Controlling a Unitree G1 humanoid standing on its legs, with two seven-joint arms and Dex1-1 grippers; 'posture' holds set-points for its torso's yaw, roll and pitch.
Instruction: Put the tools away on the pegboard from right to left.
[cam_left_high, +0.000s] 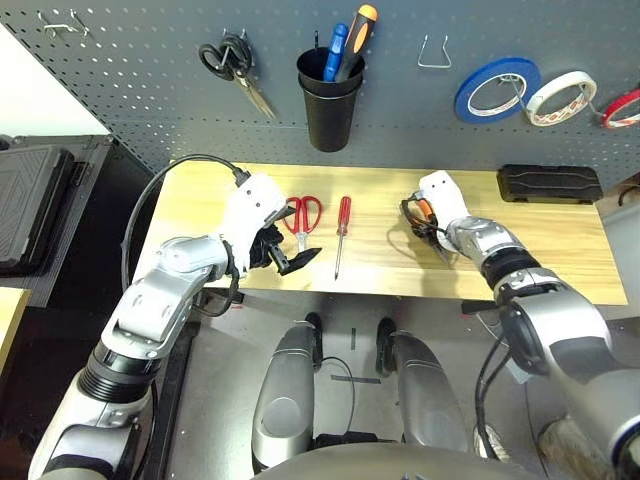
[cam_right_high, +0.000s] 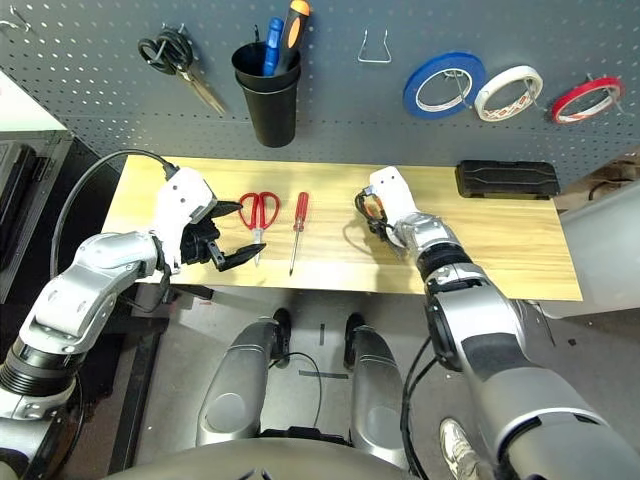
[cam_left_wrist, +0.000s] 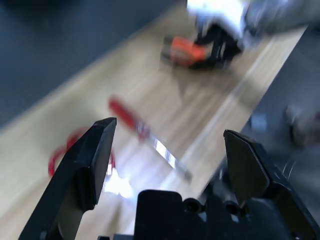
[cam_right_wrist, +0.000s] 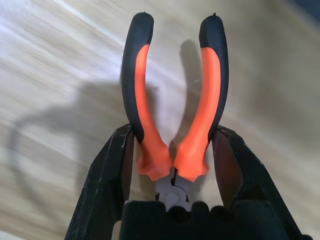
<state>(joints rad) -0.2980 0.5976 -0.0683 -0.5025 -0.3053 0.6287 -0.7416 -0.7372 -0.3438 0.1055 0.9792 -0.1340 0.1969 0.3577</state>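
Note:
The orange-and-black pliers (cam_right_wrist: 141, 90) lie on the wooden table (cam_left_high: 540, 250), right of centre. My right gripper (cam_right_wrist: 172, 134) is shut on them, one black finger against each handle near the pivot. The red-handled screwdriver (cam_left_high: 342, 222) lies mid-table, with the red-handled scissors (cam_left_high: 303, 214) just to its left. Next to those scissors my left gripper (cam_right_high: 238, 232) hangs open with nothing between its fingers. A thin red tape ring (cam_right_high: 587, 98) hangs at the far right of the dark grey pegboard (cam_left_high: 150, 80).
On the pegboard hang black-handled scissors (cam_left_high: 235, 65), a black cup (cam_left_high: 330, 100) with tools in it, a bare wire hook (cam_left_high: 433, 55), a blue tape roll (cam_left_high: 497, 90) and a white one (cam_left_high: 560, 97). A black case (cam_left_high: 550, 183) lies at the table's back right.

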